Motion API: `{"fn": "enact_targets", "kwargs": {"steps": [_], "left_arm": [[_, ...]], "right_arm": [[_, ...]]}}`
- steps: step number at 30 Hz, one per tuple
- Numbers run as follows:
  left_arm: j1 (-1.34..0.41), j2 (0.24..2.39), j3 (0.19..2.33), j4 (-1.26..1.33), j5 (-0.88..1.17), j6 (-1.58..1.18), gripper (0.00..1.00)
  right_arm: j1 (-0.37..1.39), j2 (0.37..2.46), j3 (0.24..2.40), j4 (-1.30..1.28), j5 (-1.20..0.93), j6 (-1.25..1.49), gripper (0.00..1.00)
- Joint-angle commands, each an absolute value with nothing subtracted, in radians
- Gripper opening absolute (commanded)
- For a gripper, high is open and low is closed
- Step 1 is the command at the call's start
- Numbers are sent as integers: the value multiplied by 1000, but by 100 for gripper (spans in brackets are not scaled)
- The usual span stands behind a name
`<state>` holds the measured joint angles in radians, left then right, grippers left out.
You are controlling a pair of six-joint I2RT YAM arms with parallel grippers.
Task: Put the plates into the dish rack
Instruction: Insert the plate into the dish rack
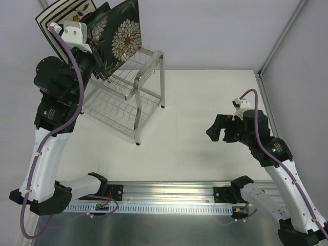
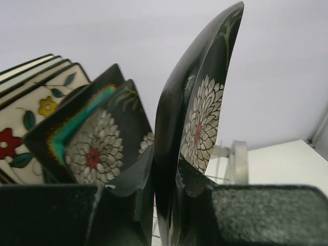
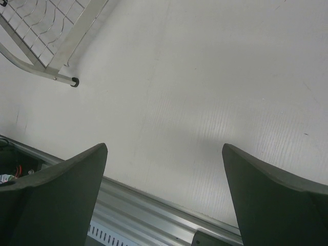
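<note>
Nearest, along the front edge of the table (image 1: 205, 97), runs the aluminium rail (image 1: 169, 190) that carries both arm bases. Just beyond it on the right, the right gripper (image 3: 164, 174) hangs over the white surface with its jaws wide apart and nothing between them. It is well apart from the dish rack (image 1: 139, 87).

Farther back on the left, the rack's upper tier holds the plates on edge in a fanned row. There are cream plates with coloured flowers (image 2: 23, 128), then a dark teal-centred plate (image 2: 77, 128), then a dark plate with a white bloom (image 2: 97, 151). The left gripper (image 2: 164, 189) is clamped on the lower edge of 1 more dark plate with white blooms (image 2: 200, 123). This plate is outermost in the row, nearly upright, with a gap between it and its neighbour.

The step in hand looks like seating this last plate. Its bottom edge is hidden, so I cannot tell whether the wires carry it yet. To do it well, the arm should lower the plate straight down and keep it upright. The jaws should part only once the slot takes the weight. The fingers should then draw back along the plate's own plane.

Room is tight on the neighbour's side and, by my judgement, toward the wall behind. It opens toward the rack's tubular frame (image 1: 137, 102) and the middle of the table.
</note>
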<state>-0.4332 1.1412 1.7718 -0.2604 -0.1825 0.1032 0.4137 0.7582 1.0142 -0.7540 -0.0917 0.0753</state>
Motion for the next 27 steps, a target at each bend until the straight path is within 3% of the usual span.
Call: {"fn": "enact_targets", "kwargs": {"steps": [1,7,27], "left_arm": [[-324,1134,1798,75,-170,83,0],[-195,1157,1750,110,-89,41,0],[-106,1190,1621,201,69,2,0]], "right_arm": [[405,732,1000,-776,-103,48,100],[400,718,996,-795,-100,37,100],[394,724,1003,-801,-121,9,100]]}}
